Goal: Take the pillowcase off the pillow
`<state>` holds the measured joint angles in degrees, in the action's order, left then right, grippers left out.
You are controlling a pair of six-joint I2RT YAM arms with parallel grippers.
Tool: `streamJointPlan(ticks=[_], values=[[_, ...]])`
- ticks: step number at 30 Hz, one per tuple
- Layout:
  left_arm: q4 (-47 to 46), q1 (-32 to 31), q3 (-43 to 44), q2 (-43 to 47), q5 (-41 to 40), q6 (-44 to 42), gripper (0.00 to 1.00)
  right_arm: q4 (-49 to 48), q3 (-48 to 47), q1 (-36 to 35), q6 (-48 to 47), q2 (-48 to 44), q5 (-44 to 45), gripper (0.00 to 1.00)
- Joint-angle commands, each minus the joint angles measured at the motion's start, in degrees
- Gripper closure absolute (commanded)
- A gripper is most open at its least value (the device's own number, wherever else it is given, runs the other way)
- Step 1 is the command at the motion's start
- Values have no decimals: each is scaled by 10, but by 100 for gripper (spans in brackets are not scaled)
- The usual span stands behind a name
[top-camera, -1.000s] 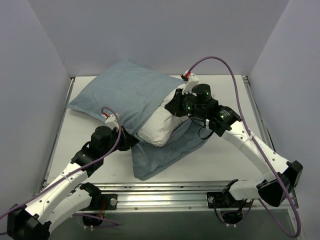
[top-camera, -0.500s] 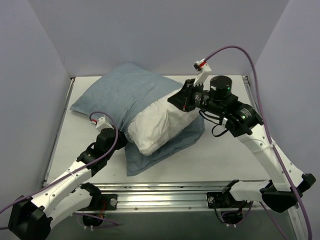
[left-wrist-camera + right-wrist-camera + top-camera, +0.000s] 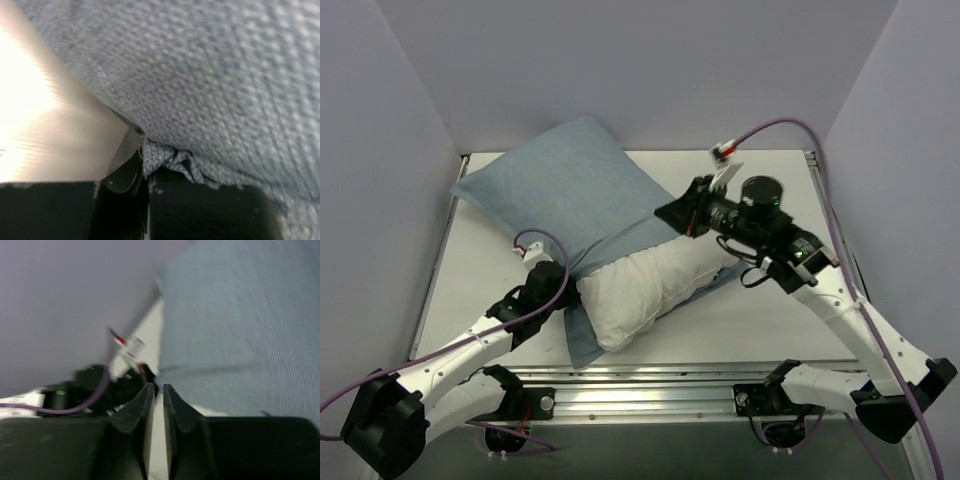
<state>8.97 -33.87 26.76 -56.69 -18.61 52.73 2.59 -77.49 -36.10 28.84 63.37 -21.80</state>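
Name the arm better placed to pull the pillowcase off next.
Left, probably: the left gripper pinches a fold of the pillowcase beside the exposed pillow, ready to pull it back. The right gripper looks shut, with no clear hold.

Left arm (image 3: 450, 355) lies low, reaching far; left claw (image 3: 146, 175) clamps the light blue-grey fabric pillowcase (image 3: 225, 75). Right arm (image 3: 850, 312) stretches left, raised; right claw (image 3: 156, 389) has its fingers nearly meeting.

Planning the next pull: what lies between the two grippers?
In the top view, the pillowcase edge and bared pillow span from left gripper to right gripper.
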Motion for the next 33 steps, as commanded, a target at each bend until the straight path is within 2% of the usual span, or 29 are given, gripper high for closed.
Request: streamJointPlan(ticks=[1, 2, 3, 6, 9, 12, 14, 17, 22, 26, 31, 32, 33], values=[[-67, -34, 47, 21, 39, -39, 98, 67, 101, -28, 8, -3, 78, 87], [-70, -55, 50, 23, 33, -43, 98, 75, 121, -42, 8, -22, 102, 80], [-73, -63, 50, 23, 33, -47, 98, 81, 138, -59, 8, -28, 141, 60], [-80, -89, 55, 15, 34, -54, 98, 117, 182, -115, 21, -39, 193, 32], [-99, -106, 72, 2, 26, -63, 98, 141, 195, -171, 27, -48, 242, 18], [-114, -121, 92, -17, 20, -74, 98, 166, 180, -248, 13, -41, 322, 10], [-124, -127, 106, -33, 21, -84, 98, 212, 143, -302, 3, -2, 411, 7], [-121, -128, 138, -43, 15, -94, 98, 273, 104, -339, 24, 63, 520, 4], [-112, -131, 171, -40, 12, -109, 98, 326, 69, -382, 50, 142, 592, 0], [-108, -134, 174, -27, 3, -112, 98, 374, 76, -390, 103, 198, 668, 0], [-93, -135, 160, -21, -19, -111, 98, 384, 113, -369, 157, 226, 703, 1], [-91, -135, 159, -19, -21, -110, 98, 391, 121, -361, 169, 237, 714, 2], [-91, -135, 154, -18, -24, -109, 98, 400, 125, -355, 180, 242, 723, 10]])
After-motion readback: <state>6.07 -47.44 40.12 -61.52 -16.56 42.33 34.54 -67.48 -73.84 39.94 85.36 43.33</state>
